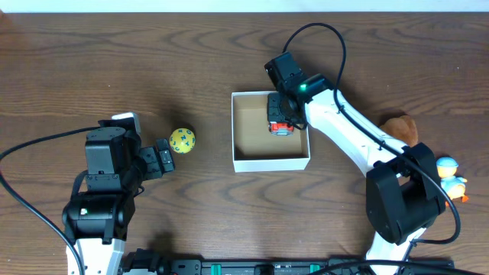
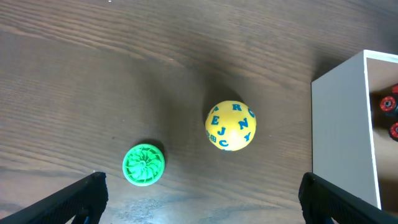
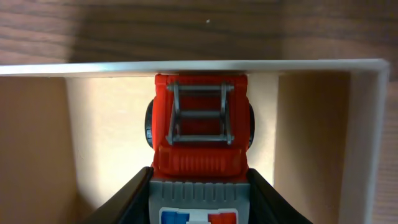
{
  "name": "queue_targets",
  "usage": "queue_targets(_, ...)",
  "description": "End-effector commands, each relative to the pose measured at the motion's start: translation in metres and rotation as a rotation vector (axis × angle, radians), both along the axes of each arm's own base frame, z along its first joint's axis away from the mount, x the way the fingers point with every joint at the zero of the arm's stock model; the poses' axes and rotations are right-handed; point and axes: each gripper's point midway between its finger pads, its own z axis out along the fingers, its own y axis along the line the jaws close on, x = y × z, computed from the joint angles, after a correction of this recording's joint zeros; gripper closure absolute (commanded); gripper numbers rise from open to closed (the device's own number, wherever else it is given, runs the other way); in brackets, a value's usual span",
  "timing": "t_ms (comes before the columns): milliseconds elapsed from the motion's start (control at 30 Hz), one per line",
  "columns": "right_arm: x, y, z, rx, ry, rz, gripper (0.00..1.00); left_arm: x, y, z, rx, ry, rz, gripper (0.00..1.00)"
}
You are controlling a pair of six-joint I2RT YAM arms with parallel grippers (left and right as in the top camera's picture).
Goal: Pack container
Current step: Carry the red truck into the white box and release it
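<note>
The container is a white box with a brown inside, at mid-table. My right gripper reaches into its right part and is shut on a red and grey toy truck. In the right wrist view the fingers clamp the truck, whose far end is against the box wall. My left gripper is open and empty, just left of a yellow letter ball. The left wrist view shows the ball, a green disc, the box wall and the wide-open fingers.
A brown plush toy and a small blue, white and orange duck figure lie at the right, beside the right arm. The green disc does not show in the overhead view. Dark wooden tabletop all round.
</note>
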Motion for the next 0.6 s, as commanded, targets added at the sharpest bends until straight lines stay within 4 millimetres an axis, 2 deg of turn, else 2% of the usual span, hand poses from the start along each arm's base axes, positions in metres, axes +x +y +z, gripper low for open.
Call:
queue_targets(0,0.0086,-0.0088,0.0033,-0.036,-0.031,0.006,0.63,0.0027,0.0005,0.0091,0.008,-0.022,-0.011,0.02)
queue_targets(100,0.0080,-0.0091,0.0032,-0.038,-0.028,0.007,0.56,0.0027,0.0005,0.0089,0.008,-0.021,-0.011,0.02)
queue_targets(167,0.0071,-0.0096,0.0028,-0.040,-0.024,0.007,0.45,0.0026,0.0005,0.0088,0.008,-0.021,-0.011,0.02)
queue_targets(333,0.0040,-0.0113,0.0017,-0.047,-0.011,0.007,0.31,0.0027,0.0005,0.0090,0.008,-0.021,-0.011,0.02)
queue_targets(567,0.0004,-0.0086,0.0033,-0.050,-0.007,0.019,0.32,0.0027,0.0005,0.0090,0.008,-0.021,-0.011,0.02)
